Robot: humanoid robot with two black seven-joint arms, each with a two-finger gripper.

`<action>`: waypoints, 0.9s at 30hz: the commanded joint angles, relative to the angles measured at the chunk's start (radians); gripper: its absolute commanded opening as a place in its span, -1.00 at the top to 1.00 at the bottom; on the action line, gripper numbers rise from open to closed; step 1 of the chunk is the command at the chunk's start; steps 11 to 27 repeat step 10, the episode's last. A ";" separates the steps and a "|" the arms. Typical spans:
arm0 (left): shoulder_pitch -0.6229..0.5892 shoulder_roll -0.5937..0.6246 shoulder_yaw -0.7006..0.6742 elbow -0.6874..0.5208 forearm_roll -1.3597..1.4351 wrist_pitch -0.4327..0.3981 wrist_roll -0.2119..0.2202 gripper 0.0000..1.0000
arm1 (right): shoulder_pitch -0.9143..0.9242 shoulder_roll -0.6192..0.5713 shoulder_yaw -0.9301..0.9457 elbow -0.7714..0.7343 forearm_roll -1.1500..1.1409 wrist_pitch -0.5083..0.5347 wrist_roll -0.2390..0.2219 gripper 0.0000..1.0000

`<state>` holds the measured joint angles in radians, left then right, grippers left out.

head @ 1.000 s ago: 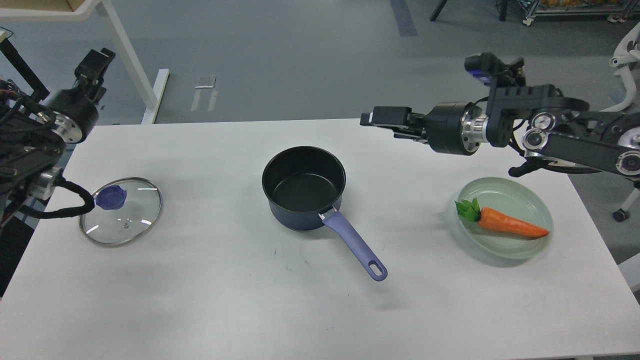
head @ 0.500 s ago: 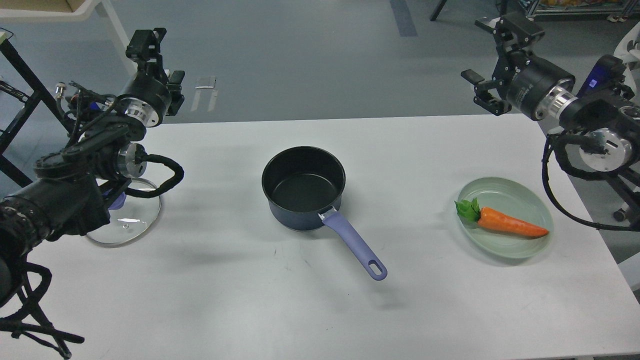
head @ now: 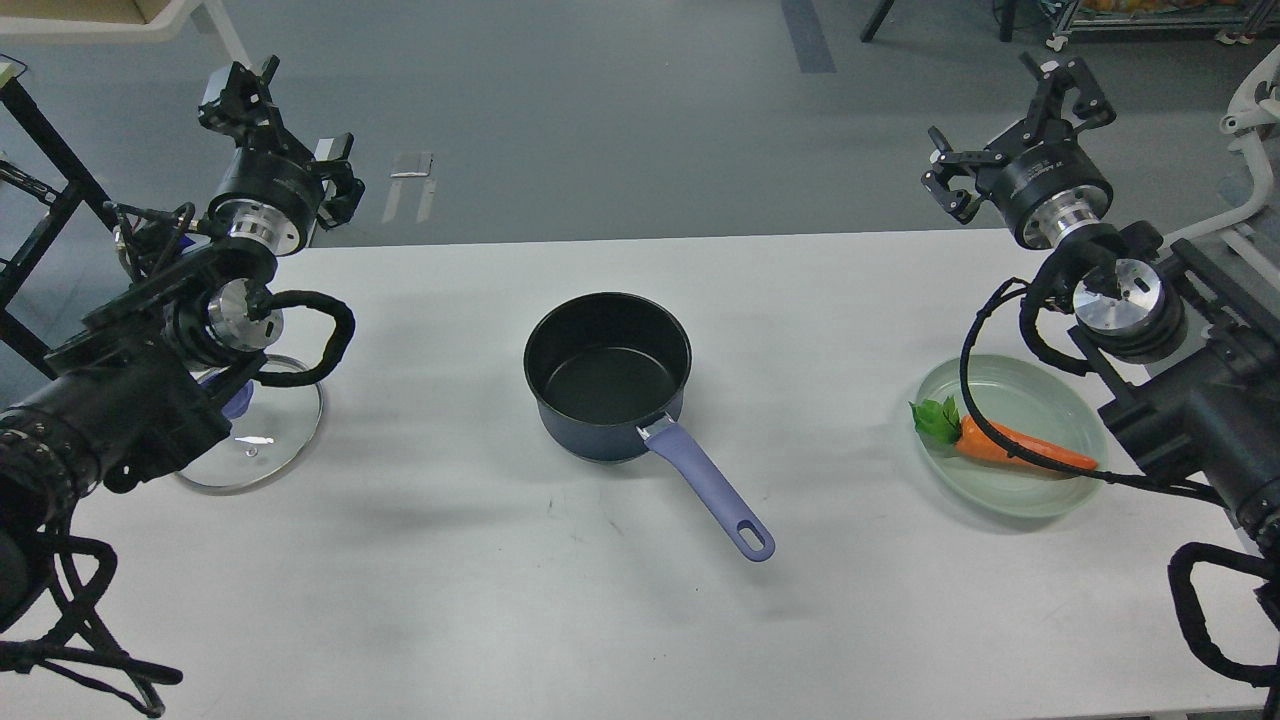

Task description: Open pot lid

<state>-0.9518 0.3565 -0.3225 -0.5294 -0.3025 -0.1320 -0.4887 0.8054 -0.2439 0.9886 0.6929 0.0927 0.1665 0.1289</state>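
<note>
The dark pot (head: 607, 375) with a purple handle (head: 710, 490) stands uncovered in the middle of the white table (head: 480, 600). Its glass lid (head: 270, 445) with a blue knob (head: 239, 401) lies flat on the table at the left, partly hidden by my left arm. My left gripper (head: 288, 128) is raised above the table's far left corner, open and empty. My right gripper (head: 1008, 125) is raised above the far right corner, open and empty. Both are far from the pot and the lid.
A pale green plate (head: 1040, 495) with an orange toy carrot (head: 1020, 447) sits at the right, partly behind my right arm's cable. A white table leg (head: 262, 110) stands on the floor behind the left corner.
Both grippers moved sideways and turned. The right gripper left the space behind the pot and went to the far right corner. The left arm now covers part of the lid.
</note>
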 commanded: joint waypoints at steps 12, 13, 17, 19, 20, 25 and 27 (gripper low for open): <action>0.053 0.018 -0.007 -0.009 -0.026 -0.006 0.000 -0.99 | 0.001 0.044 0.010 0.007 0.001 -0.031 0.003 -0.99; 0.053 0.018 -0.007 -0.009 -0.026 -0.006 0.000 -0.99 | 0.001 0.044 0.010 0.007 0.001 -0.031 0.003 -0.99; 0.053 0.018 -0.007 -0.009 -0.026 -0.006 0.000 -0.99 | 0.001 0.044 0.010 0.007 0.001 -0.031 0.003 -0.99; 0.053 0.018 -0.007 -0.009 -0.026 -0.006 0.000 -0.99 | 0.001 0.044 0.010 0.007 0.001 -0.031 0.003 -0.99; 0.053 0.018 -0.007 -0.009 -0.026 -0.006 0.000 -0.99 | 0.001 0.044 0.010 0.007 0.001 -0.031 0.003 -0.99; 0.053 0.018 -0.007 -0.009 -0.026 -0.006 0.000 -0.99 | 0.001 0.044 0.010 0.007 0.001 -0.031 0.003 -0.99; 0.053 0.018 -0.007 -0.009 -0.026 -0.006 0.000 -0.99 | 0.001 0.044 0.010 0.007 0.001 -0.031 0.003 -0.99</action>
